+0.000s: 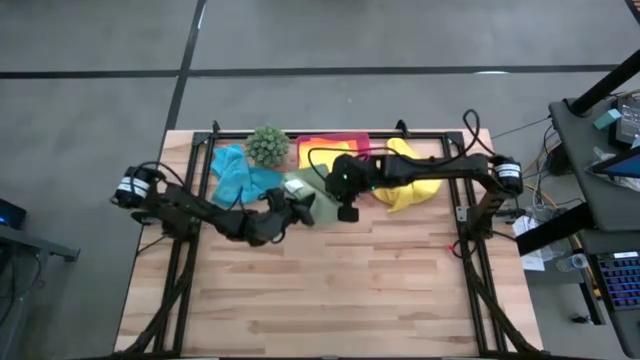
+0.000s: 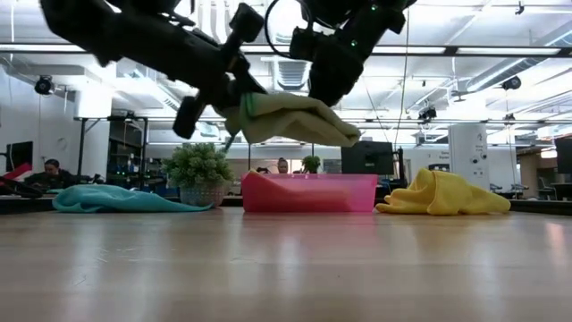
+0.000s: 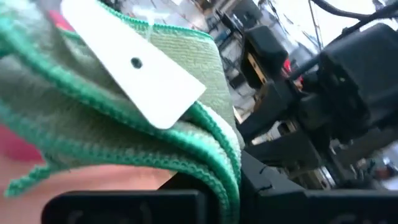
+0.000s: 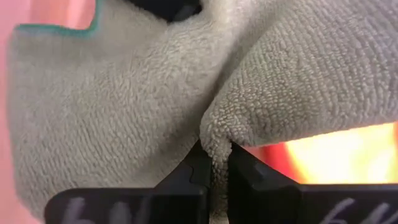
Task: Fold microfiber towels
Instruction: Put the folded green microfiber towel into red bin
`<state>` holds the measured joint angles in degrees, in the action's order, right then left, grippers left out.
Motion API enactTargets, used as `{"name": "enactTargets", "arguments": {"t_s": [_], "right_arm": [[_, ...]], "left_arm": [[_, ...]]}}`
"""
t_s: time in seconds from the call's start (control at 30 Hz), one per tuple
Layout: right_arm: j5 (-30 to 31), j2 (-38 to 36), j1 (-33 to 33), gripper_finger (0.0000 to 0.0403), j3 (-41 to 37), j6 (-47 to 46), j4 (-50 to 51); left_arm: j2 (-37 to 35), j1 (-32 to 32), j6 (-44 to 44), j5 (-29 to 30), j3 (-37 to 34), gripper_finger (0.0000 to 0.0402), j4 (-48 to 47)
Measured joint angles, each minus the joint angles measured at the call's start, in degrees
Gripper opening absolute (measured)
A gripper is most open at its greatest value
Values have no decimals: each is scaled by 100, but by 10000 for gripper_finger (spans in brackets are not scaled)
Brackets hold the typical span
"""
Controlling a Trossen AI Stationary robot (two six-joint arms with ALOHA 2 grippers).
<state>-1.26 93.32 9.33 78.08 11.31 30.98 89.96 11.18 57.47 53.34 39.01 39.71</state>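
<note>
A: While both arms hold the green towel in the air above the counter, how are the fingers set?

B: The right gripper has its fingers closed on a pinched fold of it, plain in the right wrist view. The left gripper is clamped on the other end, at the hemmed edge near the white tag.

A: And the cloth itself?

B: Soft and light, I judge (it sags in a limp bundle between the two grips, clear of the counter). It has no stiffness, so any free part will droop and drag. The nap looks grippy, not slippery, and nothing about it is fragile.

A: Where would you take hold?

B: At the corners or along the stitched hem, where the layers are firm, and well apart so it spreads flat. Right now the grips sit near each other, so it hangs bunched.

A: The others?

B: The teal towel lies beside the plant, the yellow towel past the pink tray, all at the far edge.
</note>
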Motion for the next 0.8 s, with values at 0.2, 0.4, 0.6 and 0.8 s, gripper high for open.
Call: {"name": "enactTargets", "arguments": {"t_s": [0.2, 0.4, 0.6, 0.8], "right_arm": [[20, 13, 461, 11, 296, 725, 192], [229, 13, 893, 11, 515, 1729, 410], [296, 18, 1368, 11, 522, 2632, 433], [299, 46, 1744, 11, 522, 3723, 448]], "left_arm": [[403, -466, -435, -10, 517, 10, 117], [1159, -802, -443, -31, 1083, 10, 524], [2034, -1041, -293, -66, 1474, 10, 1573], [2512, -1270, 402, -52, 1745, 10, 1876]]}}
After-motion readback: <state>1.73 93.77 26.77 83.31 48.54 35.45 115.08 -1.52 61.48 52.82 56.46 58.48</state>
